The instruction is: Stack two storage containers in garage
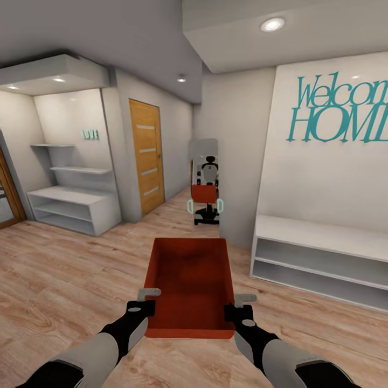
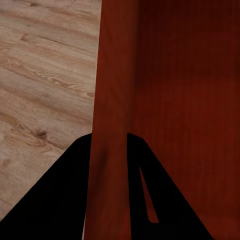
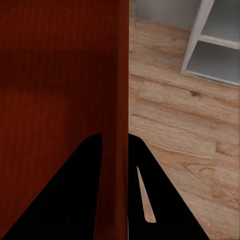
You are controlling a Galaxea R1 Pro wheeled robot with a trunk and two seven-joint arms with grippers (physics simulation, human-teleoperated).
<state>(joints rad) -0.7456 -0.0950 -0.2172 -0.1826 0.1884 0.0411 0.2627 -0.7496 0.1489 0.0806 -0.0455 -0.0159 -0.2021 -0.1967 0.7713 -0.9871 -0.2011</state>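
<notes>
Carrying step: left gripper (image 1: 144, 303) and right gripper (image 1: 241, 306) each clamp a side wall of the bin (image 1: 189, 280), held above the wood floor (image 1: 70, 269); next, drive on towards the garage

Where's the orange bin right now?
In the head view the orange bin is held centre front, above the wood floor, between the left gripper and right gripper, each clamped on a side wall.
</notes>
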